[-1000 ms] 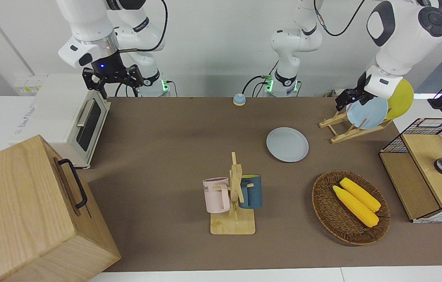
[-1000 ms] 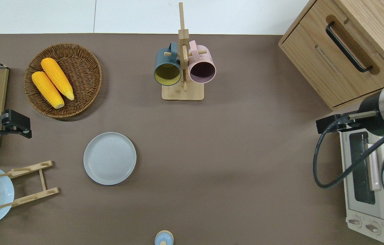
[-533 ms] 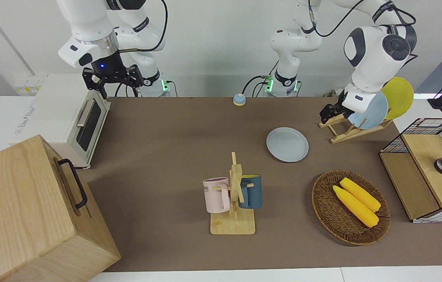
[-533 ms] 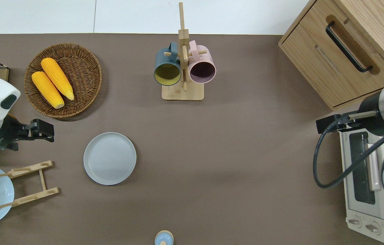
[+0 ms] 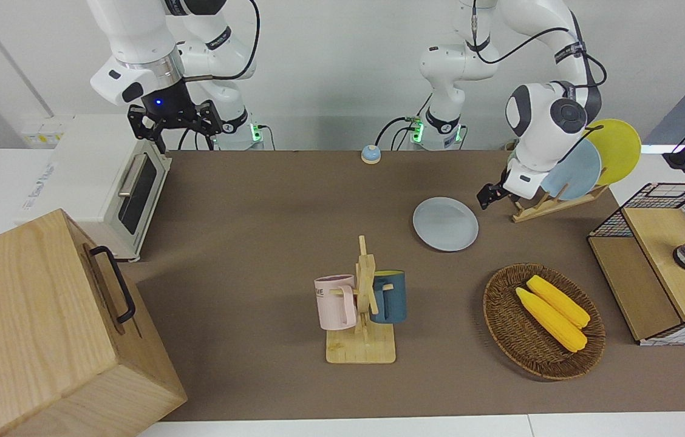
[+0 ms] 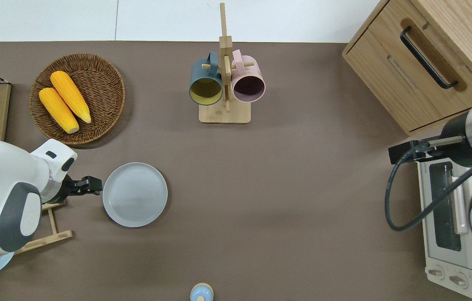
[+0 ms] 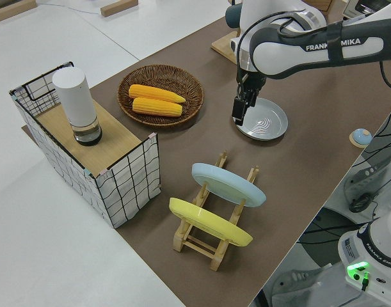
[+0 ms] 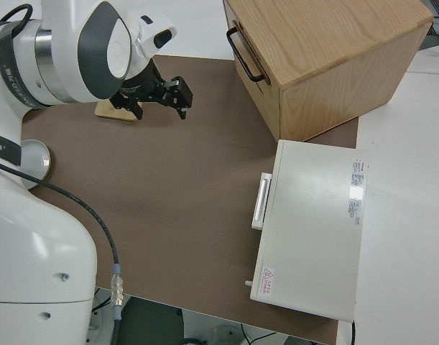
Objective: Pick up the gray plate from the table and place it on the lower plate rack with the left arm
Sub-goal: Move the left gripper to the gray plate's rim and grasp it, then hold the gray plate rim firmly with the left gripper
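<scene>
One relation decides the coming grasp: the gray plate lies flat on the table, and the left gripper hangs just at the plate's edge on the side toward the left arm's end of the table. From the left side view the gripper points down at that rim, low but, as far as I can judge, not yet touching it. Whether its fingers are spread or pressed together I cannot tell. A round plate has no long axis, so the nearest rim is the natural place to pinch, and the left arm is by far the nearer one. Just beside the plate, toward that same end, stands the rack, already carrying a blue plate and a yellow plate. Parked is all to say of the right gripper
</scene>
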`<state>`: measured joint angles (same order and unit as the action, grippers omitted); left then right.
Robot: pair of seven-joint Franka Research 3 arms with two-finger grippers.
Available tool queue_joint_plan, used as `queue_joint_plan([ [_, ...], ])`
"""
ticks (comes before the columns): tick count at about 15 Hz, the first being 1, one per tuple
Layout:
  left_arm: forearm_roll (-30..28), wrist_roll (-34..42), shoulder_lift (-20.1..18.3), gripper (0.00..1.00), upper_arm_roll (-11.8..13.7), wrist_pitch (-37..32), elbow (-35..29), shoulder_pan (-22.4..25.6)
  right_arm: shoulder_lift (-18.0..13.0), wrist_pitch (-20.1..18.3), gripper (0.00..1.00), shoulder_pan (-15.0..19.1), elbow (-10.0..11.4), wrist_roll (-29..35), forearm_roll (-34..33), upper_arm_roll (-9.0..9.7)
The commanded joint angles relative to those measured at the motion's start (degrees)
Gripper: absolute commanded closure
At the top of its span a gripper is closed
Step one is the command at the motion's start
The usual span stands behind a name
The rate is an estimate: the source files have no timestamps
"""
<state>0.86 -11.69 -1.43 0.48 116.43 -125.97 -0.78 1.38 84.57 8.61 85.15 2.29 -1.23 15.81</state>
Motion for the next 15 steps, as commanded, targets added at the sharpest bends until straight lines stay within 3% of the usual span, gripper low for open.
queue_joint_plan([
  [1, 0.4, -1.8, -2.6, 0.01, -2.2, 5.4, -7.1, 1.1, -0.2, -0.8, 0.017, 1.1, -0.5, 0.7, -0.1, 0.98],
  [7, -1.6, -5.2, 0.4, 0.01, -4.5, 8.4, -9.6, 1.2, -0.2, -0.7, 0.017, 1.1, -0.5, 0.7, -0.1, 0.98],
  [15, -4.3, -5.3, 4.9, 0.02, -4.5, 12.4, -10.0, 1.1, -0.1, -0.8, 0.017, 1.1, -0.5, 0.7, -0.1, 0.98],
])
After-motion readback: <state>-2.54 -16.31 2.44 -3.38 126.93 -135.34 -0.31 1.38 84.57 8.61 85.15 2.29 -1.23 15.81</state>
